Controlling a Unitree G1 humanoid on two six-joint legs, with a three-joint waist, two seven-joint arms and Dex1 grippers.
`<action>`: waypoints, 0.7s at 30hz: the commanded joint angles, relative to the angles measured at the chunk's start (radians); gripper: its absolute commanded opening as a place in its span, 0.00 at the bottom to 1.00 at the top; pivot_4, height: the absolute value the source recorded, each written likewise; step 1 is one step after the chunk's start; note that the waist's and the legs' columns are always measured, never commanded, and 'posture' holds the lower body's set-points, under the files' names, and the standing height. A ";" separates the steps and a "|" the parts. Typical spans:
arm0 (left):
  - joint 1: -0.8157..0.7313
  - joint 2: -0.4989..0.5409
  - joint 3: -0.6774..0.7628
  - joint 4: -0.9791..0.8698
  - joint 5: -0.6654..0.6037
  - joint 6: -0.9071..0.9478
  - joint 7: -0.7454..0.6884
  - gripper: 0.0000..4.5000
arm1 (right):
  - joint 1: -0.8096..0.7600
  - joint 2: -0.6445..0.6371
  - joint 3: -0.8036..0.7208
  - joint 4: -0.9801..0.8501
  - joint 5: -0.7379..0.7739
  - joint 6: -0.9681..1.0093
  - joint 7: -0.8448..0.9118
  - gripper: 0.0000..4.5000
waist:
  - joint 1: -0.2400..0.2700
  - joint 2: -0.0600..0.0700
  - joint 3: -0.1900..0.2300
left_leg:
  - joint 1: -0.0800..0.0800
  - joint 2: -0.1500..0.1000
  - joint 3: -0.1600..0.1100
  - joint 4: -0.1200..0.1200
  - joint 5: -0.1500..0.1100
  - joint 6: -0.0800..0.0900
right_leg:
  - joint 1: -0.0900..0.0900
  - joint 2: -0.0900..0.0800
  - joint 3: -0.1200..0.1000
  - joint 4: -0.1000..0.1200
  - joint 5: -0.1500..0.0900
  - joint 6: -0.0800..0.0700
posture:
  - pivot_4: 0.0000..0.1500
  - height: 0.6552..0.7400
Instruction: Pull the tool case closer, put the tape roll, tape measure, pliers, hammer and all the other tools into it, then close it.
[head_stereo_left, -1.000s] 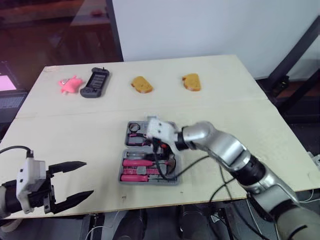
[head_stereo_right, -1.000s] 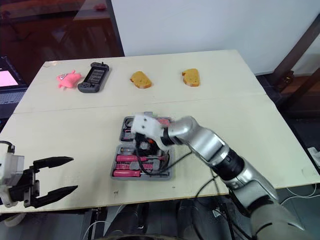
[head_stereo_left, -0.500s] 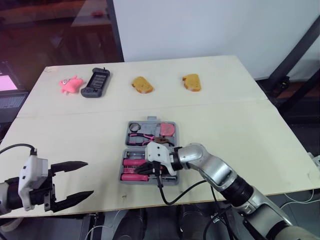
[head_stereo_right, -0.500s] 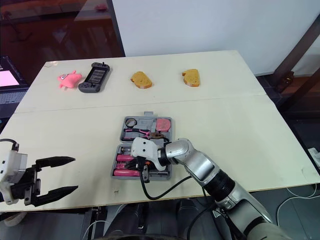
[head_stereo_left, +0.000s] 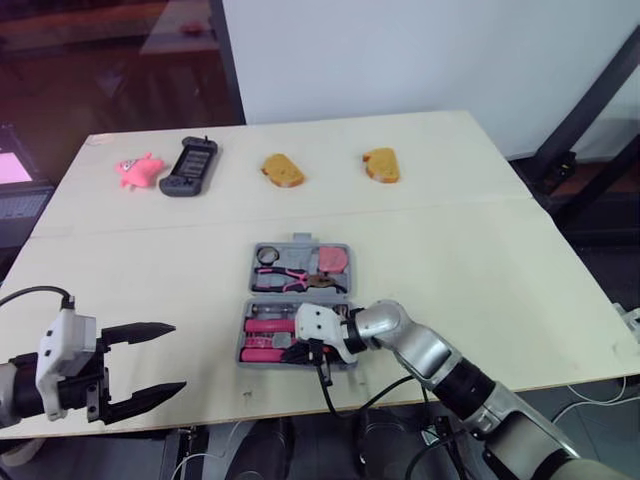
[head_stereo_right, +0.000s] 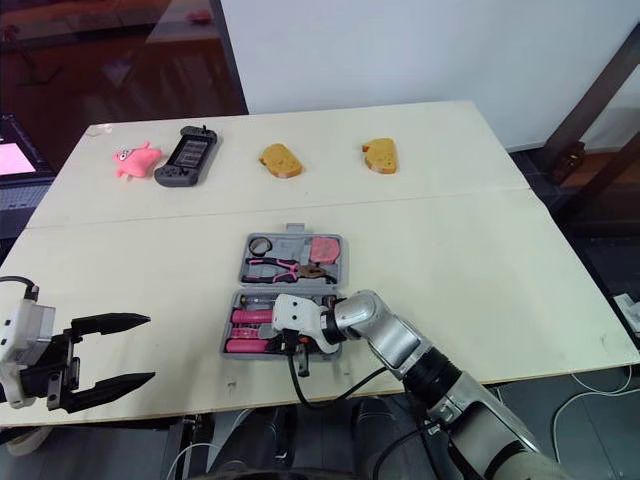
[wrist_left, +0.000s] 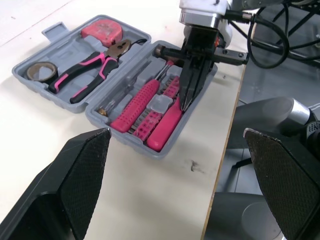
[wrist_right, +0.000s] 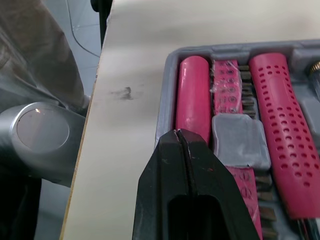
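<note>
Low in the centre of the head views, the tool case (head_stereo_right: 294, 243) lies open near the table's (head_stereo_left: 480, 250) front edge, tape roll (head_stereo_left: 267, 256), tape measure (head_stereo_left: 333, 259) and pliers (head_stereo_left: 290, 277) bedded in its far half, pink-handled tools (head_stereo_left: 268, 325) in the near one. Our right gripper (wrist_right: 177, 135), clenched on nothing, hovers over that near half's front rim, while our left gripper (head_stereo_left: 178, 356) hangs spread wide at lower left. We judge a careless lift could spill loose tools or shove the unbraced case off the edge.

The tool case (head_stereo_left: 252, 276) lies at the near middle of the table (head_stereo_left: 480, 260). Along the far edge, left to right: pig toy (head_stereo_left: 138, 168), game controller (head_stereo_left: 190, 166), bread slice (head_stereo_left: 283, 170), second bread slice (head_stereo_left: 382, 164).
</note>
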 joint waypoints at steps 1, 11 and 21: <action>-0.008 0.002 0.019 -0.011 -0.002 -0.011 0.007 1.00 | 0.024 0.003 0.009 0.113 -0.061 0.003 -0.019 0.01 | 0.000 -0.001 -0.001 | 0.003 0.000 0.000 -0.001 0.000 0.000 | 0.003 0.000 0.000 0.000 -0.001 -0.002 | 1.00 1.00; -0.055 0.020 -0.044 0.044 0.092 0.004 0.078 1.00 | 0.048 -0.048 -0.262 -0.282 0.222 0.149 0.046 0.01 | 0.010 -0.001 -0.001 | 0.012 0.004 0.002 -0.007 0.000 0.000 | 0.014 0.003 0.001 -0.012 -0.002 -0.005 | 1.00 1.00; -0.221 0.046 -0.181 0.237 0.210 -0.032 0.114 1.00 | 0.144 -0.399 -0.494 -0.537 0.306 0.303 0.081 0.01 | 0.032 -0.002 -0.001 | 0.010 0.005 0.003 -0.007 0.000 0.000 | 0.014 0.002 0.000 -0.014 -0.002 -0.006 | 1.00 1.00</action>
